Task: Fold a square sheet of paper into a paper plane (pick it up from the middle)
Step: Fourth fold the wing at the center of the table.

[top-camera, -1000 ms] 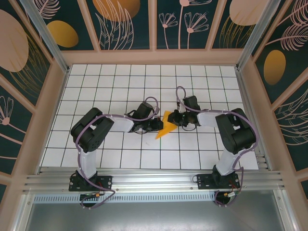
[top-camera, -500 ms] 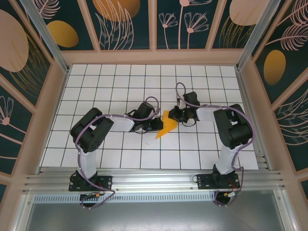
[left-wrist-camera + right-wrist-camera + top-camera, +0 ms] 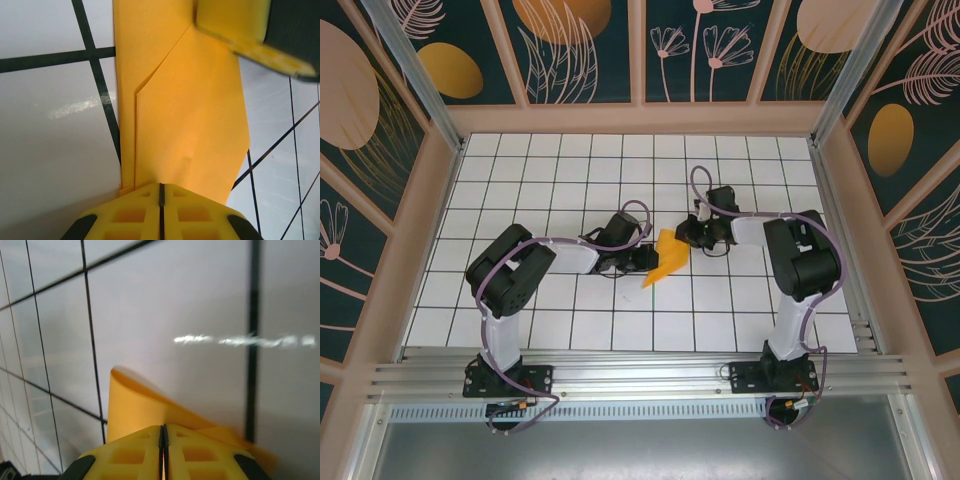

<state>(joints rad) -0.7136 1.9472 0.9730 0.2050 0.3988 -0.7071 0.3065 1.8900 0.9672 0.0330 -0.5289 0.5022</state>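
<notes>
Left arm (image 3: pixel 510 285) and right arm (image 3: pixel 802 262): black joint housings, pale grey links, purple cables (image 3: pixel 636 208), yellow gridded jaws, black bases (image 3: pixel 506 378).

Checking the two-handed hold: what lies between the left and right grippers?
The folded paper spans it, pressed down by the left gripper and right gripper, seen from the top external view.

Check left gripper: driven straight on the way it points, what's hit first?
The left gripper is shut on the folded paper, which lies straight ahead; beyond, probably the right gripper pressing on the far end. Depth unclear.
</notes>
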